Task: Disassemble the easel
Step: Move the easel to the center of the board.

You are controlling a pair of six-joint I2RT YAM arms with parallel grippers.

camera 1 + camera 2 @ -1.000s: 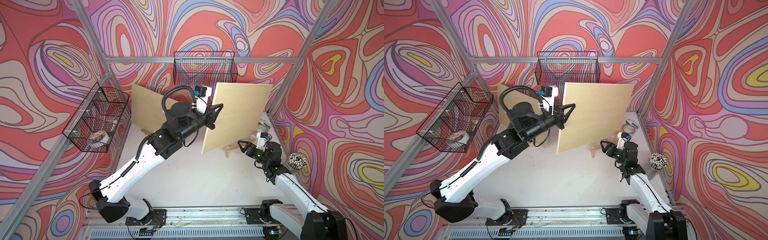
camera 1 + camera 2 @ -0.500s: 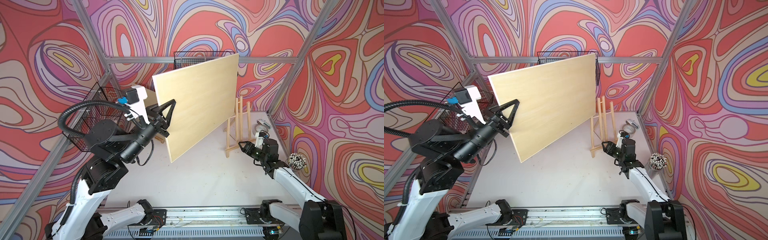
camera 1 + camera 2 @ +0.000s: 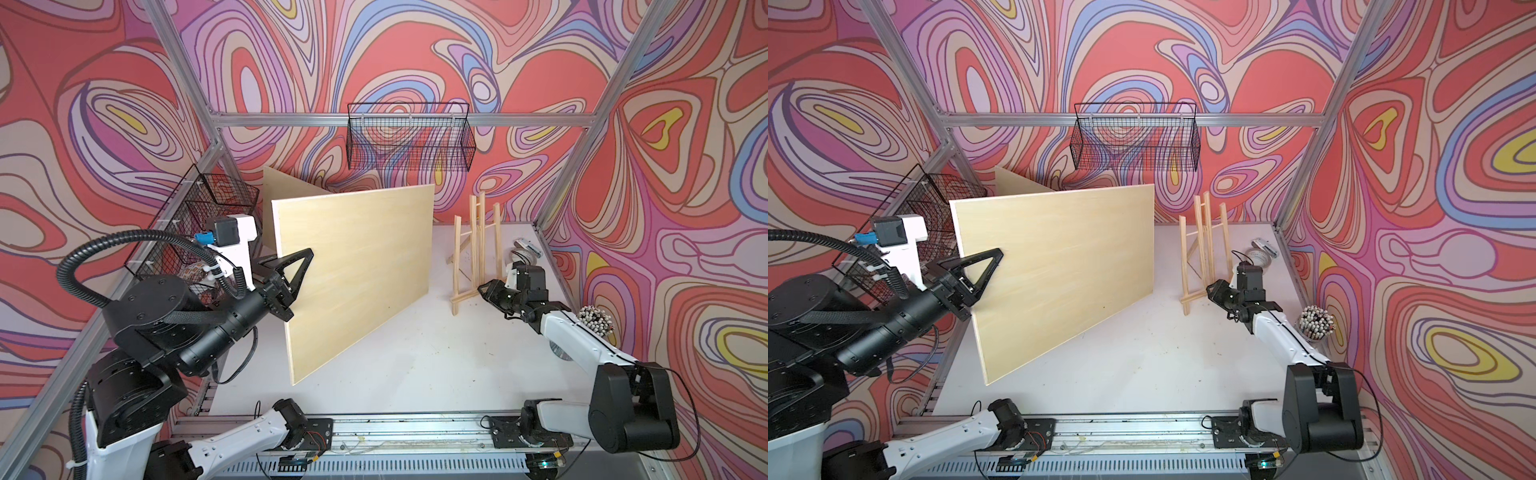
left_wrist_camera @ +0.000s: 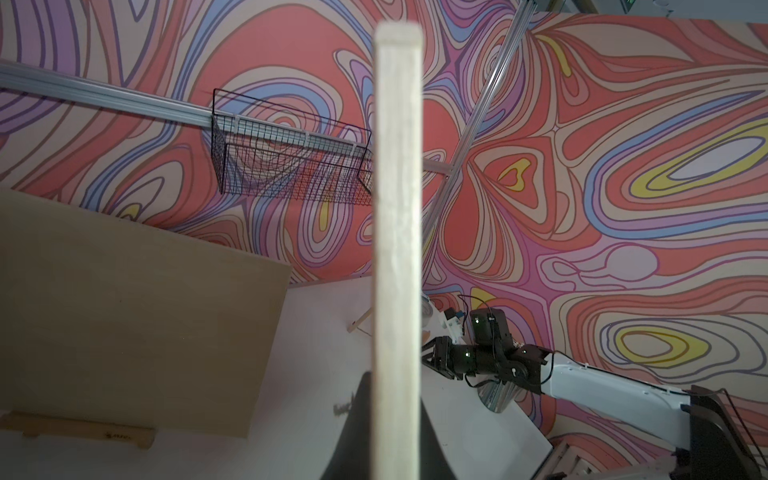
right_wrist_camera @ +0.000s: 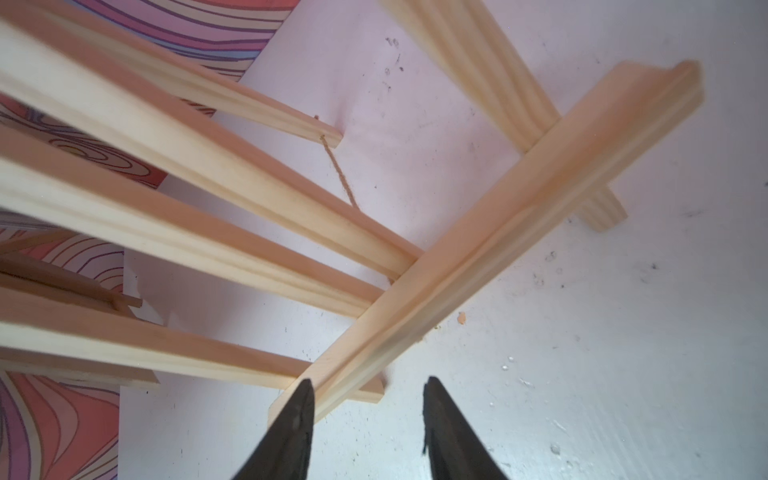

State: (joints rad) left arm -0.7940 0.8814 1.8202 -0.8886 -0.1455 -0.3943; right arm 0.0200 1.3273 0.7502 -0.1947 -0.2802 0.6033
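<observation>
Board (image 3: 357, 266), upright in mid-air, edge clamped by left gripper (image 3: 306, 254), arm raised centre-left. Right gripper (image 3: 481, 287), jaws apart, arm stretched low, at easel (image 3: 478, 241) ledge, right of frame.

Nothing can be read anywhere. The only mark is a small dark stamp on the wooden ledge (image 4: 83, 430) beneath the leaning panel (image 4: 124, 311), too blurred to read.

Pale matt wooden board (image 3: 357, 270), bare smooth wood easel (image 3: 478, 237), black wire basket (image 3: 409, 153), scuffed white tabletop (image 3: 415, 357)
</observation>
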